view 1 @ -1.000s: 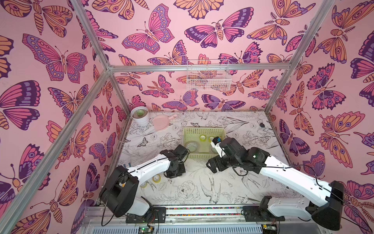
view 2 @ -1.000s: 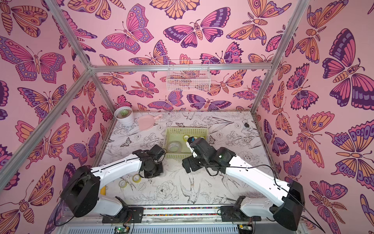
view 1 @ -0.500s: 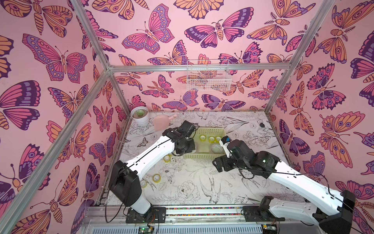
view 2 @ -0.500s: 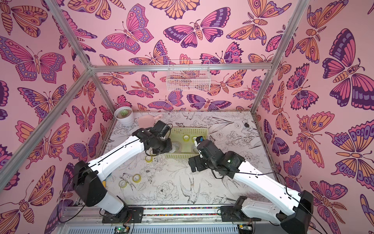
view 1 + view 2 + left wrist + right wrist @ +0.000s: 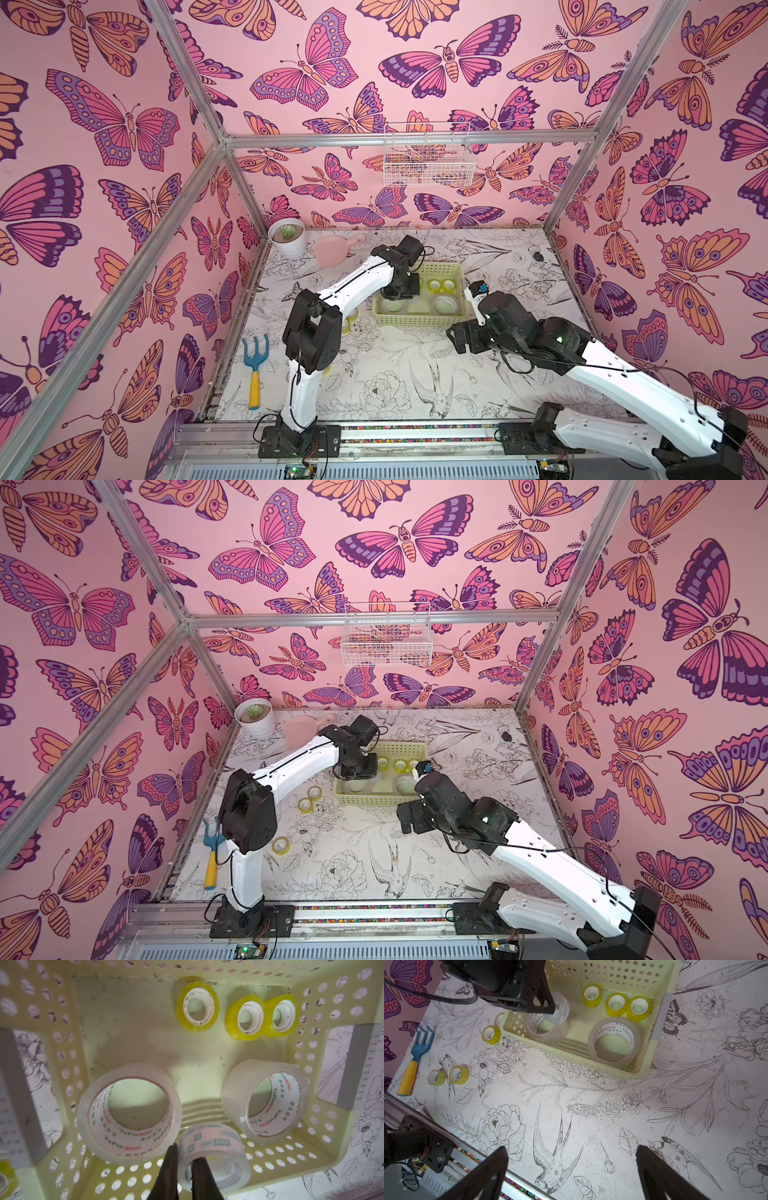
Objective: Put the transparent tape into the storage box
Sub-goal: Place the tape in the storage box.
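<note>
Yellow-green storage box (image 5: 197,1053) under your left gripper (image 5: 185,1154), jaws clamped on the wall of a transparent tape roll (image 5: 212,1147) over its 9 o'clock end, your right gripper (image 5: 571,1148) spread wide, empty, at its 5 o'clock.

The left arm (image 5: 353,282) and right arm (image 5: 631,390) have white links, black joints, thin black cables, black tapered fingers (image 5: 481,1176).
</note>
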Controlling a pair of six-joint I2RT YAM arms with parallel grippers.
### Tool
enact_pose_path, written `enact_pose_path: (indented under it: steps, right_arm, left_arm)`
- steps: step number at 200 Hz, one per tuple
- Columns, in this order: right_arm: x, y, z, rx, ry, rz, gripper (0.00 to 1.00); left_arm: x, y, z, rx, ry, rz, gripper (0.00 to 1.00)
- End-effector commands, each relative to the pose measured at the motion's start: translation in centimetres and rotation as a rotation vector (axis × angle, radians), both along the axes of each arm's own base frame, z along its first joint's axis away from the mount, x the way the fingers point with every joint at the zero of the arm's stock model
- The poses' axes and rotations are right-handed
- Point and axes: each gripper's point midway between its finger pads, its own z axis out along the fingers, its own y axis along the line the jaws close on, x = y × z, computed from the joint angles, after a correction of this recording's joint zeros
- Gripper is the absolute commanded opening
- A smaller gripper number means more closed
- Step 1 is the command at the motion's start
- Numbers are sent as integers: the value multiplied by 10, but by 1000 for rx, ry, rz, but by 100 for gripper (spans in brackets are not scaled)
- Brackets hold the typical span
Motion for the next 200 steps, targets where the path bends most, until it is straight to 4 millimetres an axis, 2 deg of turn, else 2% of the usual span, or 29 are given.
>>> enact_pose_path:
  steps: [1, 50, 82, 112, 200]
  right_arm:
    - [-1, -15, -8, -39, 10, -46, 99]
    - [-2, -19, -12, -41, 18, -60, 99]
    - [-2, -20, -14, -45, 22, -68, 99]
    - [-1, -22, -16, -48, 27, -78, 99]
    - [2, -21, -19, -50, 33, -81, 99]
  left_arm:
    - [-1, -10, -6, 14, 13, -105, 0]
    - [19, -16, -27, 97, -26, -247, 0]
    - [24, -15, -44, 159, -21, -304, 0]
    - [18, -21, -59, 171, 3, -350, 0]
    - [-10, -28, -73, 193, 53, -416, 1]
